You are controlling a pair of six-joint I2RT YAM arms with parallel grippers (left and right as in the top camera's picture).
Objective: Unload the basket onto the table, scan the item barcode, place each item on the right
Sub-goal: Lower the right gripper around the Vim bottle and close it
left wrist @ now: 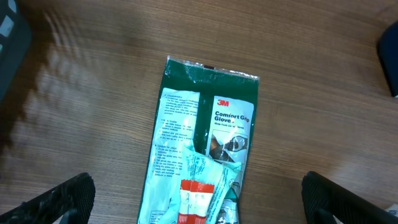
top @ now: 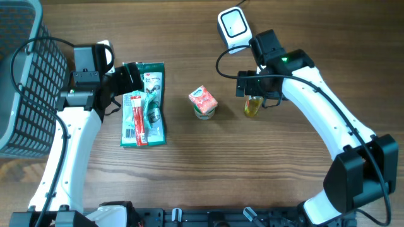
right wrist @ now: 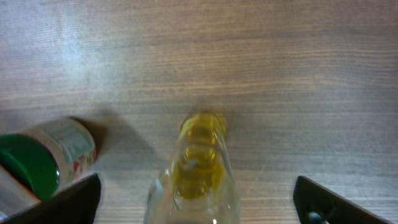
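A small clear bottle of yellow liquid (right wrist: pixel 199 165) is seen upright on the wooden counter (right wrist: pixel 280 62) between wide-open, empty right fingers (right wrist: pixel 333 202). It is judged light and slippery, best gripped mid-body. Left fingers (left wrist: pixel 62 199): open, empty.

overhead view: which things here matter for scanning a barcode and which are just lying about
For the job, probably: white scanner; yellow bottle, under the open right tool; glove packet, under the open left tool.
Lying about for now: green-lidded jar; red pack on the glove packet; wire basket.
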